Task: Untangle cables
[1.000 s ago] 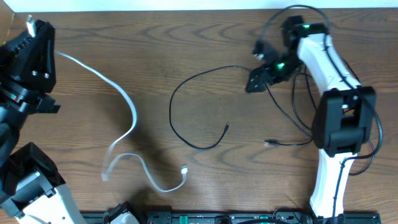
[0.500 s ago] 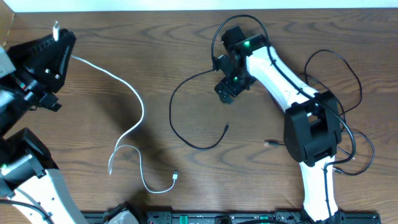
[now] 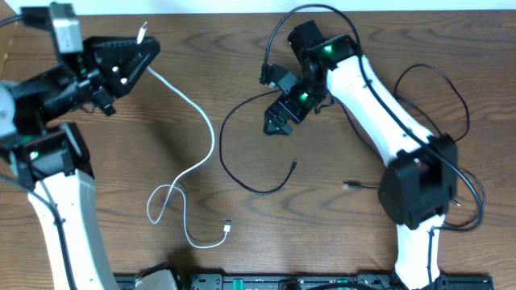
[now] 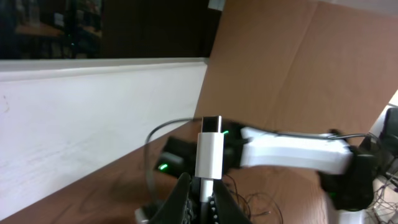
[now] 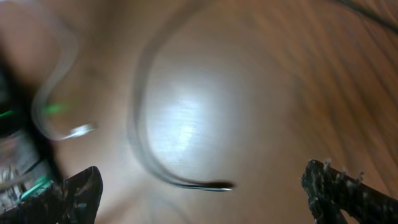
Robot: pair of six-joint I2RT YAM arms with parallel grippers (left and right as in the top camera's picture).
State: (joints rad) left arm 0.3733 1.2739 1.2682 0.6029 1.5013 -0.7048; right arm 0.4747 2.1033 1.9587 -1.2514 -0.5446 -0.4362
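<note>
1. Dark wood-grain table (image 3: 339, 242) is lying under everything you are watching; behind it, the left wrist view is showing a pale wall panel (image 4: 93, 124).
2. One white cable (image 3: 211, 137) is running from the far left down toward the near edge, curling into a loop there and ending in a small plug (image 3: 228, 228) resting on the wood.
3. One black cable (image 3: 223, 153) is lying mid-table as an open ring, its free tip (image 3: 295, 164) pointing inward. It is running on under the right arm to more black cable (image 3: 364, 187) on the right.
4. Your left arm (image 3: 64, 217) is rising from the left edge and reaching toward the far side. The left gripper (image 3: 139, 48) is pinching the white cable's opposite connector (image 4: 209, 149), which is standing upright between the closed fingers.
5. Your right arm (image 3: 379, 105) is stretching from the near right across to the far centre. The right gripper (image 3: 274, 125) is angling down-left over the ring's far side, fingers spread wide and holding nothing.
6. The right wrist view is blurring badly, giving a dark curve and one tip, and the white cable with its plug. Thin black lines on the right are passing behind the right arm.
7. Counting: one white cord, one black cord clearly, two arms, two grippers.
</note>
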